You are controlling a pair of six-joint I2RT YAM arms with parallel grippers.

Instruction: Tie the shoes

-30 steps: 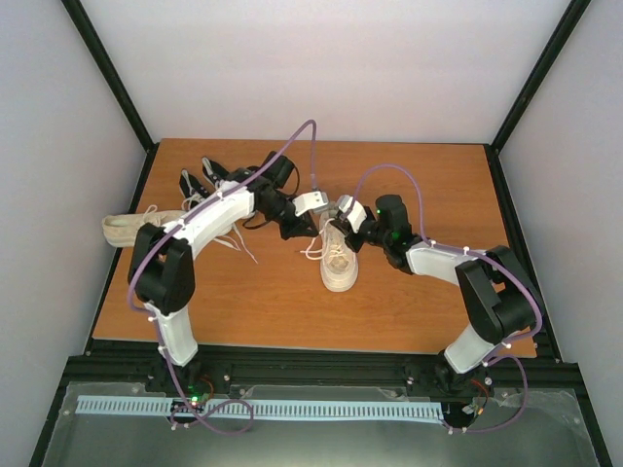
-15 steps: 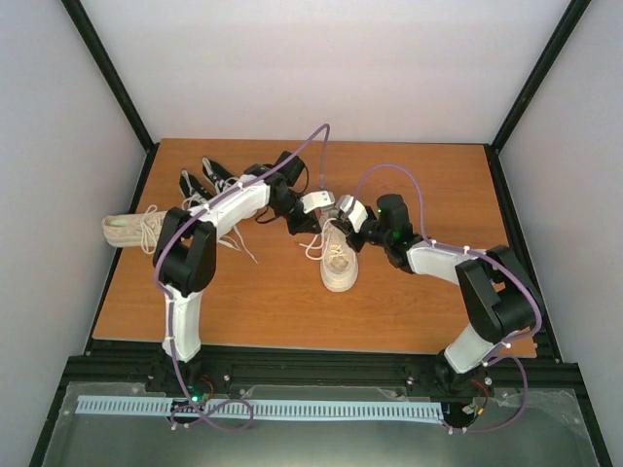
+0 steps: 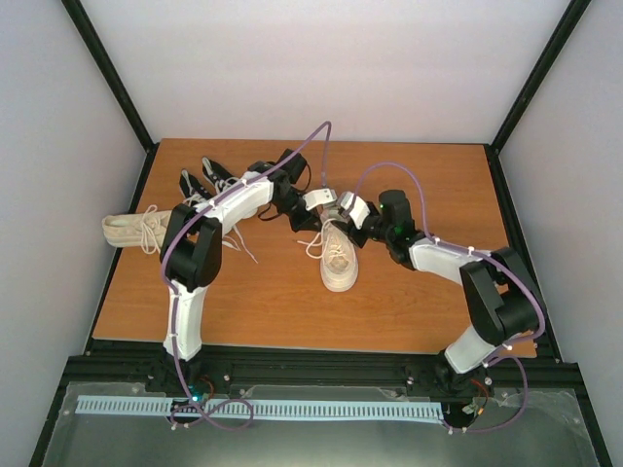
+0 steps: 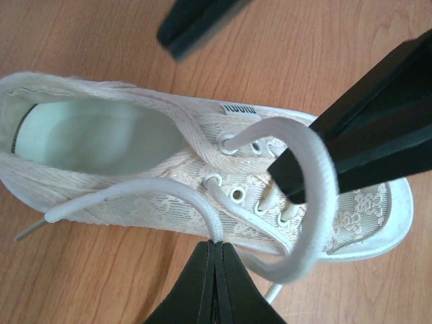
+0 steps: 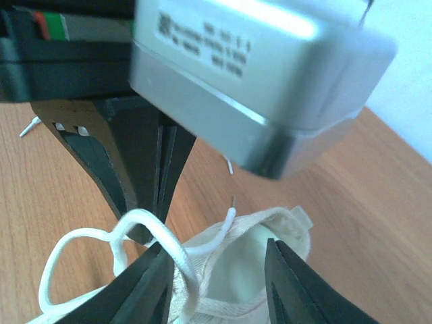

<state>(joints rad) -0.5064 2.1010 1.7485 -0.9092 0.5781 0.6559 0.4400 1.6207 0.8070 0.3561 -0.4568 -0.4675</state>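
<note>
There: the left gripper (image 4: 214,246) is clenched on the limp pale cord lace (image 4: 325,189) of the cream fabric sneaker (image 4: 101,182) mid-frame. The right gripper (image 5: 216,251) gapes; it should pinch that floppy loop.

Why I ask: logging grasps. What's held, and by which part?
The left end effector pinches the lace of the cream shoe partway along, beside the eyelets; the right end effector is open, empty.

Overhead camera looks down; both wrist cameras closely share the cream sneaker (image 3: 340,268).
</note>
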